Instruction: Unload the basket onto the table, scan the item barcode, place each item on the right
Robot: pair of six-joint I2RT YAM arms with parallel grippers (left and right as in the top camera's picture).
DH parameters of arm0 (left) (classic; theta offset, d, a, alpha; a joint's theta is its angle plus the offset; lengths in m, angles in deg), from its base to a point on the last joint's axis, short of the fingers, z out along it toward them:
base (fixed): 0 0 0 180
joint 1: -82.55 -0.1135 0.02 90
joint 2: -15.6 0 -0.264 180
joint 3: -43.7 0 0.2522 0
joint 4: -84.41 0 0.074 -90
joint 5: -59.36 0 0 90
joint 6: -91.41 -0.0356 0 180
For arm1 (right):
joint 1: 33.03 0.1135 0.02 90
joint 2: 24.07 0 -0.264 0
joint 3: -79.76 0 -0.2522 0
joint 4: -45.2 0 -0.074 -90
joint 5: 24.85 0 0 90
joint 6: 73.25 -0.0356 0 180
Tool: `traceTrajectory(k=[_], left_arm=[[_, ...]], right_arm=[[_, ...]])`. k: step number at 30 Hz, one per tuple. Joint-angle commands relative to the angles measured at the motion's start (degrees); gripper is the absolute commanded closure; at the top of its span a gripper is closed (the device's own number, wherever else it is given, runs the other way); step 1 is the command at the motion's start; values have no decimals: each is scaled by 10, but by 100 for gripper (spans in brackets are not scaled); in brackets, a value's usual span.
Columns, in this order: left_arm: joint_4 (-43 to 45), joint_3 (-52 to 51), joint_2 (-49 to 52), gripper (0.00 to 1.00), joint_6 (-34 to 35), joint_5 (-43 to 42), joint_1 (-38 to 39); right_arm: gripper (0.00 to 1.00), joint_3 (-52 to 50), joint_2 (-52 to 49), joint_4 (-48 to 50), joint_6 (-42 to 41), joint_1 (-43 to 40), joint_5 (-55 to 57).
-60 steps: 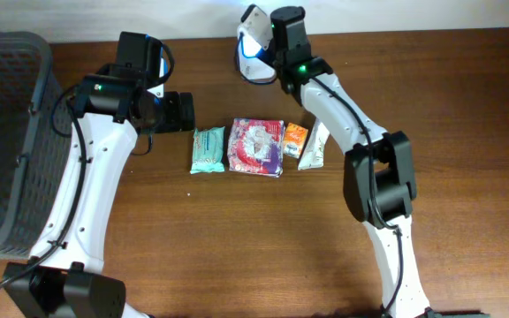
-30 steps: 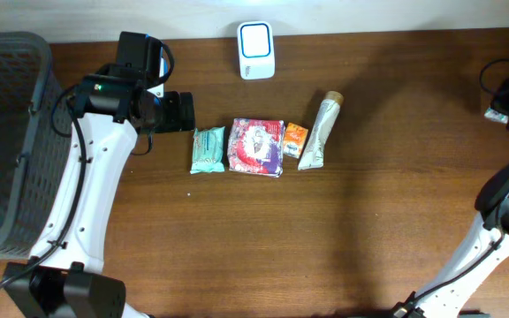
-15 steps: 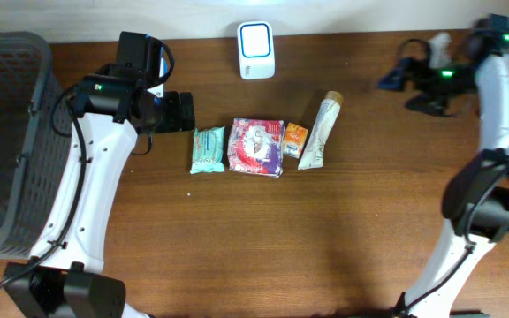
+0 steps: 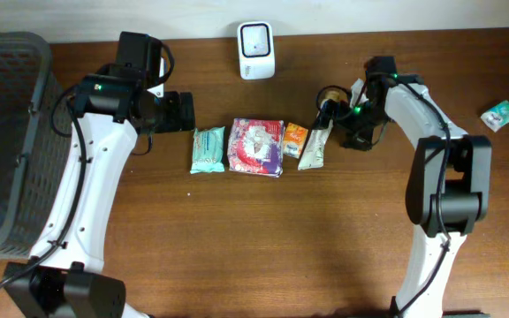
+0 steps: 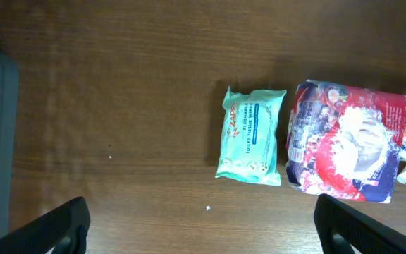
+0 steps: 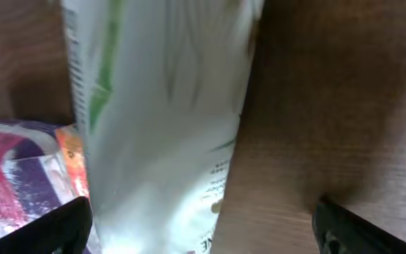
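Jaws wide apart, the right gripper (image 6: 201,224) is straddling the blurred tube (image 6: 161,106), probably lining up a pickup; the left gripper (image 5: 203,220) is hovering open, idle.

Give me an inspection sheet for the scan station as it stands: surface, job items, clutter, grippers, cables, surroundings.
surface: brown wooden table, no spills seen.
job's things: white scanner at the far edge; in a row, teal wipes pack, red and purple pack, orange packet, white tube; small teal packet, already set down alone at far right.
clutter: none seen.
grippers: left gripper open, empty, facing the wipes pack; right gripper open, straddling the tube.
cables: black cable along the left arm.
surroundings: grey basket at the left.
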State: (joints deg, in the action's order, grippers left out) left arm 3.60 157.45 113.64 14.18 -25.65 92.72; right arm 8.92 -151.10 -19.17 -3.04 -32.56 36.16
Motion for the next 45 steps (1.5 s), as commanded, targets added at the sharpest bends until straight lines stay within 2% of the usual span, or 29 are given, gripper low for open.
traceTrajectory(k=[1,5,6,7,9,10,13,16,20,22,24,28,32,33,36,45], left_arm=[[-1,3,-2,1,-11,6,2],[-1,3,-2,1,-11,6,2],[-1,3,-2,1,-11,6,2],[-1,3,-2,1,-11,6,2],[-1,3,-2,1,-11,6,2],[-1,3,-2,1,-11,6,2],[-1,3,-2,1,-11,6,2],[-1,3,-2,1,-11,6,2],[-1,3,-2,1,-11,6,2],[-1,3,-2,1,-11,6,2],[-1,3,-2,1,-11,6,2],[-1,3,-2,1,-11,6,2],[-1,3,-2,1,-11,6,2],[-1,3,-2,1,-11,6,2],[-1,3,-2,1,-11,6,2],[-1,3,-2,1,-11,6,2]], right_arm=[[14,-40,-1,43,-7,9,7],[44,-49,-1,80,-7,29,7],[56,-49,-1,83,-7,33,7],[73,-49,-1,87,-7,38,8],[94,-47,-1,91,-7,44,7],[96,-46,-1,91,-7,44,-7],[96,-26,0,71,1,36,-62],[96,15,9,9,75,24,-139],[96,46,70,-45,110,-7,-149],[96,46,100,-56,174,-11,-178],[96,46,123,-78,296,-2,-268],[96,46,124,-74,369,37,-395],[96,46,124,-66,364,68,-470],[96,46,124,-66,333,75,-473],[96,45,124,-67,278,90,-473],[96,45,123,-63,279,112,-434]])
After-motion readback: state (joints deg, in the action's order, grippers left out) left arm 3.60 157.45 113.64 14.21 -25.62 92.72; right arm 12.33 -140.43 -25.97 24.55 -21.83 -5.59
